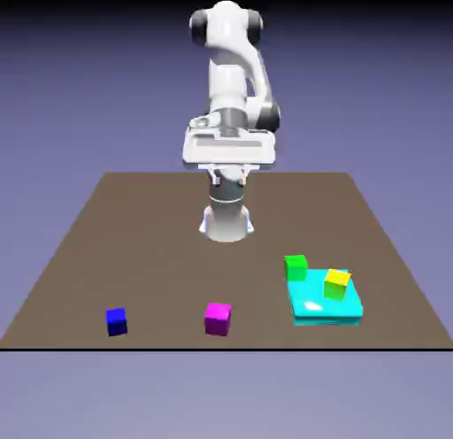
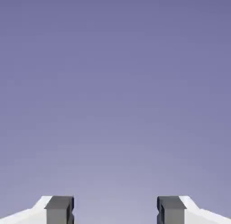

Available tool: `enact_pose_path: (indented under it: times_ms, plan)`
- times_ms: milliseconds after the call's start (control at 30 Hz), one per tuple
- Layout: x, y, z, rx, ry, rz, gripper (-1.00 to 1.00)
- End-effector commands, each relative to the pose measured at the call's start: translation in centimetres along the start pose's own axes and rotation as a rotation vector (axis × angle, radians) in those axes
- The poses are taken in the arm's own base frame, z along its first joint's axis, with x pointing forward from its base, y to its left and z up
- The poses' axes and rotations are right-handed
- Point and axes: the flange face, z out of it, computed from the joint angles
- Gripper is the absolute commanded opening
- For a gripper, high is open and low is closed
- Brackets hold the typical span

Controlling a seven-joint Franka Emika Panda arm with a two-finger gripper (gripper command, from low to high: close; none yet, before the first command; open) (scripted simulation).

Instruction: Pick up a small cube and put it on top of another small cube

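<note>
While gripper (image 2: 115, 210) hangs open, empty, small cube (image 1: 116, 321) well apart below.

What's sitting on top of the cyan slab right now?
A yellow cube rests on the cyan slab, near its back right. A green cube stands at its back left corner; whether on it or just behind is unclear.

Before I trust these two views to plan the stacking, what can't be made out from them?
- Hand view: only blue-violet backdrop shows beyond the open gripper; no cube and no table, since it points away from them.
- Exterior view: the gripper's fingertips are too small against the arm to read.
- Exterior view: whether the green cube touches the cyan slab behind which it stands.
- Exterior view: the far faces of the small dark-blue cube and magenta cube.
</note>
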Motion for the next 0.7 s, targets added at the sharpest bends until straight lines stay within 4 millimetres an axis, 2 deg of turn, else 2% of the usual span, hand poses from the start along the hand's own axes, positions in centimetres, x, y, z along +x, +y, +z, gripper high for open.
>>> enact_pose_path:
  times_ms: [0,167,333,500,667]
  plan:
    - [0.8,0.4,1.0,-0.03,-0.014,0.044,0.0]
    - [4.3,3.3,6.0,-0.183,-0.074,0.268,0.0]
    - [7.4,7.5,11.1,-0.335,-0.123,0.498,0.0]
    - [9.8,13.0,16.0,-0.487,-0.162,0.732,0.0]
    - [11.3,19.5,20.6,-0.64,-0.194,0.968,0.0]
